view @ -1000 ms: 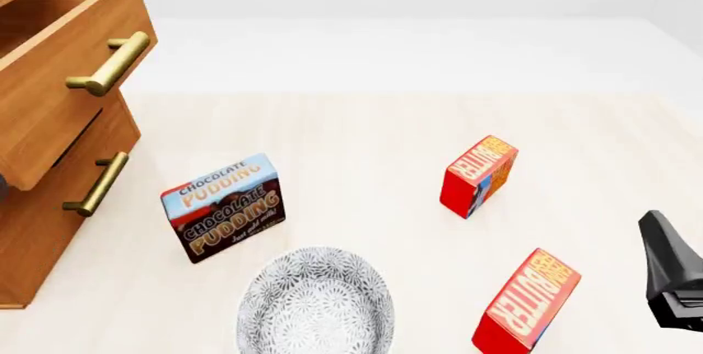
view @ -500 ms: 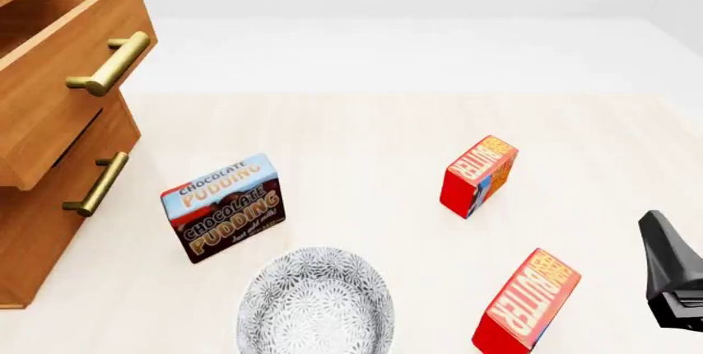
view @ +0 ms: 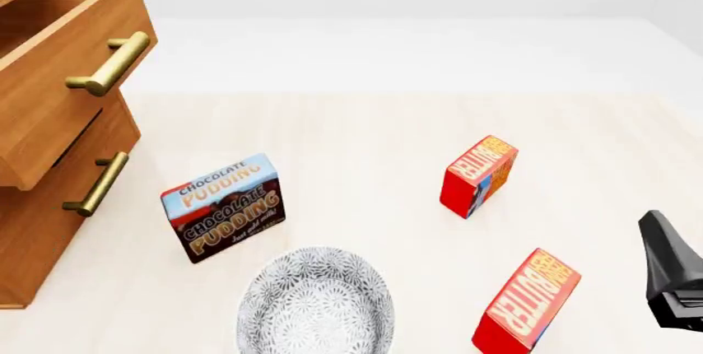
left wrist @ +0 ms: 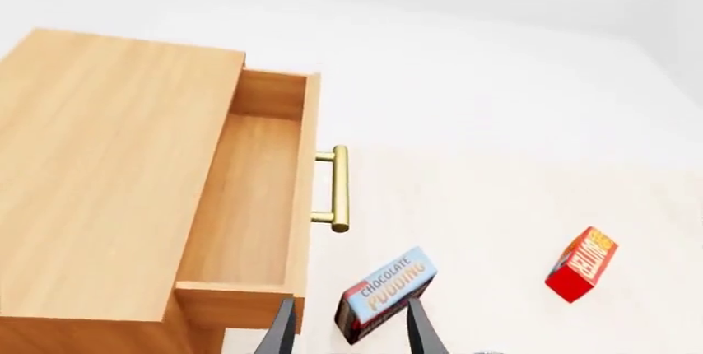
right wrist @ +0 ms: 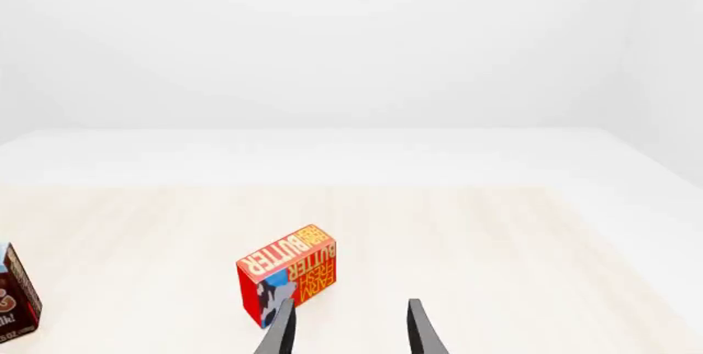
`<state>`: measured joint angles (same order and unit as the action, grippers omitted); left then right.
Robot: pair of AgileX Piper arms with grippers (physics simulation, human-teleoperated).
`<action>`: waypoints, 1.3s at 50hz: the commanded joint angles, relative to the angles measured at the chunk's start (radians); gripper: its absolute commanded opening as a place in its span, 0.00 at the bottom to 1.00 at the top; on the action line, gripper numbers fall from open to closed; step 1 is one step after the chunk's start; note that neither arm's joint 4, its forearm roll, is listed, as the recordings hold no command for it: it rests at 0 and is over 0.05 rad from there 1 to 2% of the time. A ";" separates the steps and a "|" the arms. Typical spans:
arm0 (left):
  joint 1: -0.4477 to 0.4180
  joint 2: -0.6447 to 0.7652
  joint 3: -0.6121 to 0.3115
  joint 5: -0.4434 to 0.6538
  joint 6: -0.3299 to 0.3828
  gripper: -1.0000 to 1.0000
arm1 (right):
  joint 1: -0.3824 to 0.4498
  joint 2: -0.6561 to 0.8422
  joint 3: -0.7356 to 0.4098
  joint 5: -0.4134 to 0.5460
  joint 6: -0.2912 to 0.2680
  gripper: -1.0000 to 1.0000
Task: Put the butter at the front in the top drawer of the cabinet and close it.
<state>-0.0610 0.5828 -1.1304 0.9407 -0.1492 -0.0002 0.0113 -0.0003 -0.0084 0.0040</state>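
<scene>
- Cabinet: warm brown wood, standing at the table's left edge in the front view; serves as the landmark for the entries below.
- Top drawer: pulled out, brass handle forward; the left wrist view shows its inside bare. Judged ready to receive.
- Butter: the nearer of two alike red cartons, standing on the table well apart from the cabinet, far to its right and toward the arms. Not held, not in the drawer.
- Second butter carton: also right of the cabinet, farther from the arms than the first.
- Pudding box: upright, near the cabinet, just to its right.
- Patterned plate: between the pudding box and the butter.
- Right gripper: fingers parted, nothing between them; far from the cabinet, beside the butter.
- Left gripper: fingers parted, empty, above the cabinet's drawer side.
- Status, as a judgement: drawer opened; picking, placing and closing all remain.
</scene>
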 commanded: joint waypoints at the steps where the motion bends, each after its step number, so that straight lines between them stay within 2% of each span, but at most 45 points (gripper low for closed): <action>1: -0.003 0.115 -0.118 0.071 -0.009 1.00 | 0.000 -0.002 0.000 0.002 -0.001 1.00; 9: -0.001 0.189 -0.150 0.092 0.001 1.00 | 0.000 -0.002 0.000 0.002 -0.001 1.00; 21: 0.020 0.340 -0.275 0.163 0.012 1.00 | 0.000 -0.002 0.000 0.002 -0.001 1.00; 23: 0.001 0.364 -0.289 0.181 -0.024 1.00 | 0.000 -0.002 0.000 0.002 -0.001 1.00; 26: 0.012 0.378 -0.310 0.207 -0.016 1.00 | 0.000 -0.002 0.000 0.002 -0.001 1.00; 34: 0.036 0.391 -0.314 0.250 -0.023 1.00 | 0.000 -0.002 0.000 0.002 -0.001 1.00; 41: 0.078 0.406 -0.326 0.276 0.006 1.00 | 0.000 -0.002 0.000 0.002 -0.001 1.00; 51: 0.103 0.410 -0.326 0.278 0.016 1.00 | 0.000 -0.002 0.000 0.002 -0.001 1.00; 65: 0.107 0.398 -0.243 0.239 0.001 1.00 | 0.000 -0.002 0.000 0.002 -0.001 1.00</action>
<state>0.0373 0.9846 -1.4192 1.1972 -0.1403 -0.0002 0.0113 -0.0003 -0.0084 0.0040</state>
